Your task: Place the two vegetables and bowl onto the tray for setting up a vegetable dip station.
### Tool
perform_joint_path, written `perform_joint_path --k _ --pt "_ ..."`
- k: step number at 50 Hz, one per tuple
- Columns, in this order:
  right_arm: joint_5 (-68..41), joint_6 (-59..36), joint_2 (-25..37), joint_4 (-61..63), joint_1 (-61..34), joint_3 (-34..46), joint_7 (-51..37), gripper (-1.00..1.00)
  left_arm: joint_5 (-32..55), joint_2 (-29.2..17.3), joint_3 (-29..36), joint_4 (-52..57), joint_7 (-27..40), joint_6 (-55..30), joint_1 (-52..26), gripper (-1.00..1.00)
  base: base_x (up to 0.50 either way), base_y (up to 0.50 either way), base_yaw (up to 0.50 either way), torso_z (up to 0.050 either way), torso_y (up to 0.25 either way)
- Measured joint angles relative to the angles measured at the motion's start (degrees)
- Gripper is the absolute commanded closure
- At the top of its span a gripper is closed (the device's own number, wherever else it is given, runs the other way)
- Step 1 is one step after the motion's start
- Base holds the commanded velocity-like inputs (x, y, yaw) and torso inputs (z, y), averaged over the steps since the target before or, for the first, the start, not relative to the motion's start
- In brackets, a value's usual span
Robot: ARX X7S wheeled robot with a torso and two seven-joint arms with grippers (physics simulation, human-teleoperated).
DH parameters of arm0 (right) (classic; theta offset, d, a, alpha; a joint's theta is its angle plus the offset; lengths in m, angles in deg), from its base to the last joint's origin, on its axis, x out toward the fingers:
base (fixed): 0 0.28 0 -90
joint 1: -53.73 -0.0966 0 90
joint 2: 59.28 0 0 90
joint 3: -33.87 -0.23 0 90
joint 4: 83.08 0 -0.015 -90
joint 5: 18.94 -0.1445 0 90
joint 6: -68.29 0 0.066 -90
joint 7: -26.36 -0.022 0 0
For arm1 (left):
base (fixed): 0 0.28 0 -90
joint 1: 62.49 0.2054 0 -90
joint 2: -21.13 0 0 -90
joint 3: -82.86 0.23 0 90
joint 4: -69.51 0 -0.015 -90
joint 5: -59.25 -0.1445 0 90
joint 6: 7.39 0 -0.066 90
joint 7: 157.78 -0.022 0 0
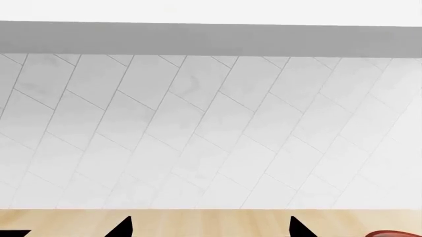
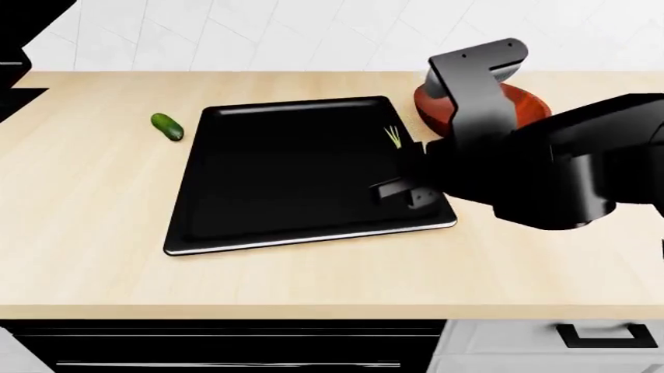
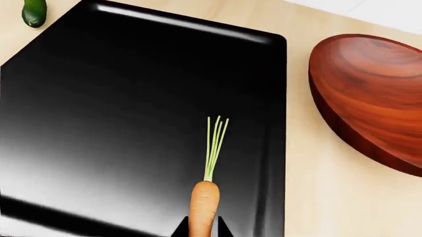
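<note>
My right gripper [image 3: 201, 230] is shut on the orange carrot [image 3: 203, 203], whose green tuft [image 2: 394, 136] points toward the wall. The carrot is over the right part of the black tray [image 2: 223, 175]; I cannot tell whether it touches the tray. The dark-green cucumber [image 2: 166, 127] lies on the counter left of the tray [image 3: 99, 89], also visible in the right wrist view [image 3: 33, 12]. The reddish-brown wooden bowl [image 3: 376, 94] stands on the counter right of the tray, partly hidden behind my right arm [image 2: 539, 167]. My left gripper [image 1: 209, 228] is open and empty, facing the tiled wall.
The light wooden counter [image 2: 83, 233] runs to a white tiled wall [image 1: 197, 123] at the back. Its front edge sits above dark cabinet fronts [image 2: 207, 346]. A dark shape [image 2: 21, 31] fills the head view's upper left corner.
</note>
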Motion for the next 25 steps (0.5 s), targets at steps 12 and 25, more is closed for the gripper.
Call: perform_joint_path --k 12,25 --pt "6.1 -1.4 -1.5 -5.3 -1.9 1.5 5.7 1.00 0.1 0.0 0.2 0.0 0.0 0.1 -0.2 -1.00 0.00 0.00 0.00 0.000 0.000" --pt "10.1 -2.0 -3.5 -8.7 -2.5 3.1 9.9 1.00 0.0 -0.2 0.4 0.0 -0.2 0.3 -0.1 -1.00 0.00 0.00 0.00 0.000 0.000"
